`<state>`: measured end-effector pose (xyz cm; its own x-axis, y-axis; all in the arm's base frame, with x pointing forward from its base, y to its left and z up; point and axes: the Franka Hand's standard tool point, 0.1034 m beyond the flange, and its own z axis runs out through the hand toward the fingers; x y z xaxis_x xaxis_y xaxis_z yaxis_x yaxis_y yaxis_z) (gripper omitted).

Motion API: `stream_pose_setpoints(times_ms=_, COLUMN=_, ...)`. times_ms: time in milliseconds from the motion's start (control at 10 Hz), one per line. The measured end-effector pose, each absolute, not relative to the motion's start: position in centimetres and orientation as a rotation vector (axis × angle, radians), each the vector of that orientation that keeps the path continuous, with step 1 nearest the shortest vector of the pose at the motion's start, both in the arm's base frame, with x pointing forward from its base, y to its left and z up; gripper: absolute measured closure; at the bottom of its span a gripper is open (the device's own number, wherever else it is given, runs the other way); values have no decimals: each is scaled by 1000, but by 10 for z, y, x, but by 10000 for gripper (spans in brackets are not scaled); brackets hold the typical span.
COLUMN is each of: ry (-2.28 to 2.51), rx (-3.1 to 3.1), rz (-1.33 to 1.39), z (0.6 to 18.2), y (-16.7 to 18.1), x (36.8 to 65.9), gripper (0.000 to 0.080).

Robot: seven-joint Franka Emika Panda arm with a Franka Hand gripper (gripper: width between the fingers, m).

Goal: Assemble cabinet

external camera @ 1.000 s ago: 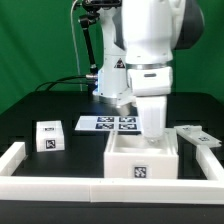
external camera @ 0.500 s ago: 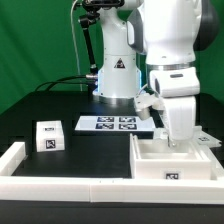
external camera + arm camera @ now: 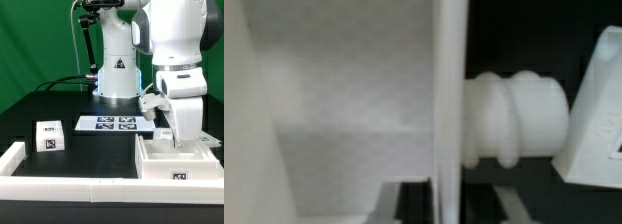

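The hand [image 3: 181,137] seems clamped on a wall of the cabinet [image 3: 160,166] directly below; that cabinet sits to the exterior view's right of the marker board [image 3: 108,124], long side crosswise.

Arm [image 3: 172,35]: 1 big white arm, bent over on the exterior view's right.
Wrist [image 3: 180,82]: points straight down.
Tool [image 3: 182,132]: hangs low. Its 2 fingers are squeezed nearly together.
Base [image 3: 113,72]: stands upright at the back.
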<state>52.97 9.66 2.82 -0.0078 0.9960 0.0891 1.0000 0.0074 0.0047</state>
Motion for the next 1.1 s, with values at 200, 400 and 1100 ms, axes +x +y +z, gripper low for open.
stream_pose_setpoints(times_ms=200, ry=-2185, rx=-2171, rz=-101, z=28, y=96, x=530, gripper=432)
stream_pose_setpoints(times_ms=400, ry=-2183, rx=-2172, rz=-101, z=28, y=95, x=530, gripper=254)
stream_pose_setpoints(times_ms=1100, ry=-2216, rx=-2174, rz=-104, z=56, y=94, x=510, gripper=1)
